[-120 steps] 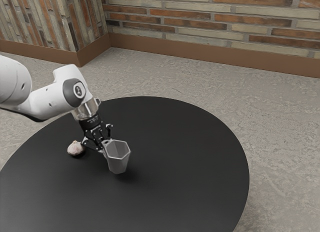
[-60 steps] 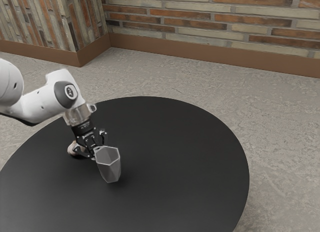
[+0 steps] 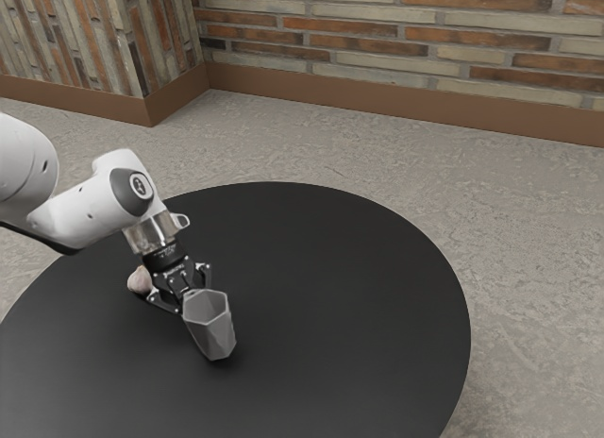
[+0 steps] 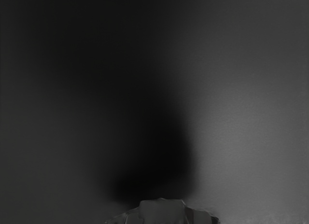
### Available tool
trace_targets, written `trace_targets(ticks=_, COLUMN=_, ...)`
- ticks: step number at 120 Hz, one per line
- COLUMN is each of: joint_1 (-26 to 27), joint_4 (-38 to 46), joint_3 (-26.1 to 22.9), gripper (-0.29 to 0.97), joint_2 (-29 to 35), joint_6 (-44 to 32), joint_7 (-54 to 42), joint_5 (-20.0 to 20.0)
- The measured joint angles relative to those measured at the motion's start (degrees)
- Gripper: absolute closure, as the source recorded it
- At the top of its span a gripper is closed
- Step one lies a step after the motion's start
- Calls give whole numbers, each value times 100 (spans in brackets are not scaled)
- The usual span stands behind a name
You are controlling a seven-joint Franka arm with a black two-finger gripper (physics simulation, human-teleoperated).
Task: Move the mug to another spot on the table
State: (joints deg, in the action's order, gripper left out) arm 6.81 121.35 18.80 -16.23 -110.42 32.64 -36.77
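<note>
One mug (image 3: 209,325), one small pinkish lump (image 3: 138,280), one round table (image 3: 359,287)

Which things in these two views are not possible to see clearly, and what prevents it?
1. Exterior view: the pale thing is partly hidden behind the gripper and too small to identify.
2. Wrist view: the mug is cut off by the lower edge and blurred.
3. Exterior view: it is unclear whether the tilted mug's base touches the table or hangs just above it.

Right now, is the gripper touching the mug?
Touching. The exterior view shows the gripper clamped on the far rim of the tilted mug, with no gap between them.
</note>
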Motion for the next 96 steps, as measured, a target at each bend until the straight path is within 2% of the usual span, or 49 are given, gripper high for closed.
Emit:
trace_targets(ticks=8, joint_1=0, joint_4=3, joint_3=-2, gripper=71, joint_2=-47, joint_6=0, joint_7=-37, joint_5=-18)
trace_targets(ticks=26, joint_1=-4, joint_4=3, joint_3=-14, gripper=46, joint_2=-68, joint_6=-16, joint_7=-142, joint_5=-99)
trace_targets(ticks=49, joint_1=2, joint_4=-20, joint_3=-26, gripper=23, joint_2=-49, joint_6=-80, joint_7=-246, joint_5=-120)
trace_targets(ticks=72, joint_1=-1, joint_4=-140, joint_3=6, gripper=9, joint_2=-26, joint_6=-655, joint_7=-332, joint_5=-64)
trace_targets(ticks=80, joint_1=2, joint_4=-449, joint_3=159, gripper=7, joint_2=22, joint_6=-931, joint_7=-359, joint_5=231)
trace_targets(ticks=87, joint_1=-24, joint_4=-1016, joint_3=278, gripper=5, joint_2=228, joint_6=-856, joint_7=-385, joint_5=884)
trace_targets(ticks=96, joint_1=-53, joint_4=-1969, joint_3=358, gripper=4, joint_2=427, joint_6=-254, joint_7=-534, joint_5=1804)
